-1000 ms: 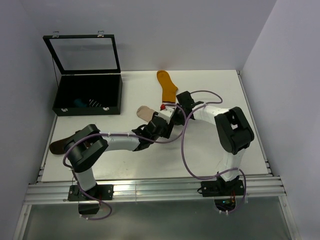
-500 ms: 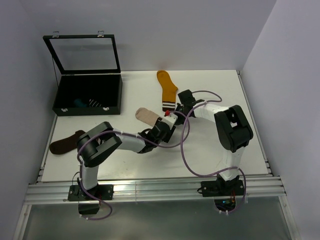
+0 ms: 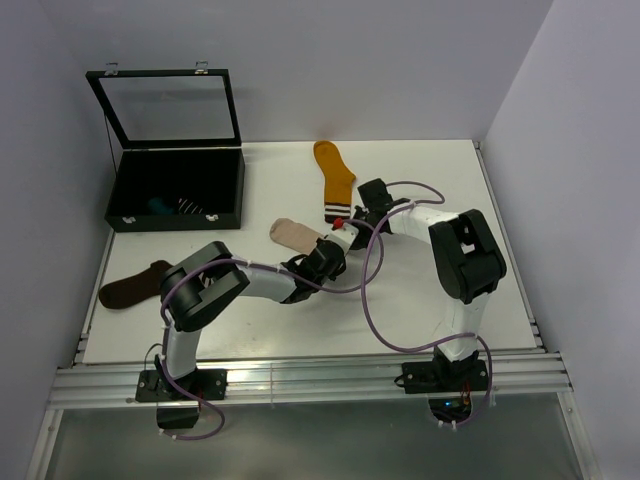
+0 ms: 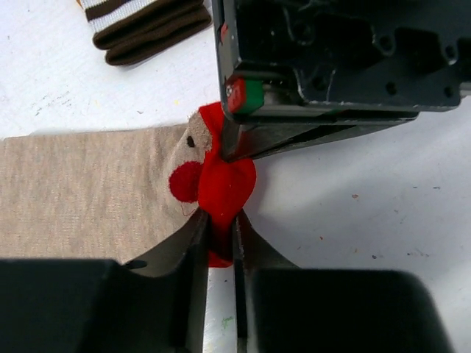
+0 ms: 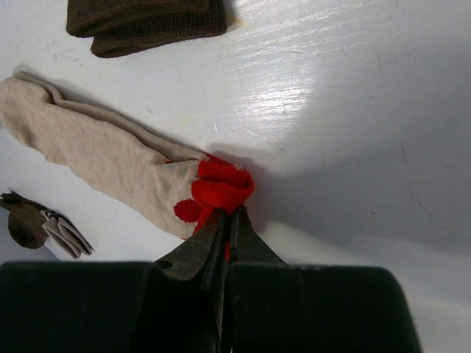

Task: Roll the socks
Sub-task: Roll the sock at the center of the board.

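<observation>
1. A white table boxed in by pale walls; both arms reach in to its middle.
2. The beige sock lies flat at table centre. Its long axis runs from the red end out toward 10 o'clock in the top view.
3. My left gripper has its jaws nearly closed, pinching the red end from the near side.
4. My right gripper is clamped on the same red bunch from the opposite side. The two sets of fingers almost meet, so neither arm is the nearer one.
5. All the loose length lies toward 10 o'clock from both jaws, so I judge the roll has to travel that way along the sock.
6. The mustard sock sits at 12 o'clock from the grippers, its striped cuff close by but apart.
7. The brown sock lies well off at 8 o'clock by the table's left edge.
8. The black case, at the table's 10 o'clock corner, stands with its glass lid up. Inside I make out what look like a teal sock and a striped one, though they are small and dim.
</observation>
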Available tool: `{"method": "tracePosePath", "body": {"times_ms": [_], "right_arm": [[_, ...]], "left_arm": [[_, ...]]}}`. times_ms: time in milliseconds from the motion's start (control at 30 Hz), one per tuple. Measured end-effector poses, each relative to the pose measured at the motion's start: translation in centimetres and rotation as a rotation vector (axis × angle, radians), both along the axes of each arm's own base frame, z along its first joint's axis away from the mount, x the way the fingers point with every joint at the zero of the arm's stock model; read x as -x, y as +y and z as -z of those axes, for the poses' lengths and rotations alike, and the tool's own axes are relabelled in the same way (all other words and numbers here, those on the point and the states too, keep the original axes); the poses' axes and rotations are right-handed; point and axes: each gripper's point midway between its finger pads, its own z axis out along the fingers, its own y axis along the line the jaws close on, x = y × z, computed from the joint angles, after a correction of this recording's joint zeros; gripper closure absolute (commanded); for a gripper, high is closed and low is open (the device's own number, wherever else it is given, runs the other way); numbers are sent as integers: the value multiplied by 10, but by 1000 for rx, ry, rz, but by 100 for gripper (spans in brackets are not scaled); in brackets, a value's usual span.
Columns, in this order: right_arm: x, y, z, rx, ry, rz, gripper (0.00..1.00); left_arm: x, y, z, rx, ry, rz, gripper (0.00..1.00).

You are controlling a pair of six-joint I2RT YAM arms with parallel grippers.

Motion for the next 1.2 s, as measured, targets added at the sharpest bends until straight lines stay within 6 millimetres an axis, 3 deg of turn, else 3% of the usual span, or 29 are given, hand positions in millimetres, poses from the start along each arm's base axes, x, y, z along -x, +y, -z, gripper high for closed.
{"method": "tracePosePath", "body": {"times_ms": [100, 267, 433, 567, 667, 900, 1200], "right_arm": [[0, 0, 0, 0, 0, 0, 100], [-2, 0, -1, -9, -10, 0, 99], [-2, -2, -2, -37, -41, 15, 77], [-2, -6, -10, -65, -88, 41, 53], [-4, -7, -24, -89, -148, 62, 45], [-13, -16, -62, -156, -336, 134, 42], [-14, -18, -60, -203, -413, 166, 42]], "left_arm": [[0, -1, -1, 3, -1, 0, 99], [0, -2, -1, 6, 2, 1, 100], [0, -3, 0, 35, 37, 2, 100], [-3, -3, -2, 114, 117, 5, 100], [-9, 0, -2, 199, 204, -3, 100], [-24, 13, -4, 393, 405, -49, 100], [-22, 40, 0, 680, 645, -131, 100]]}}
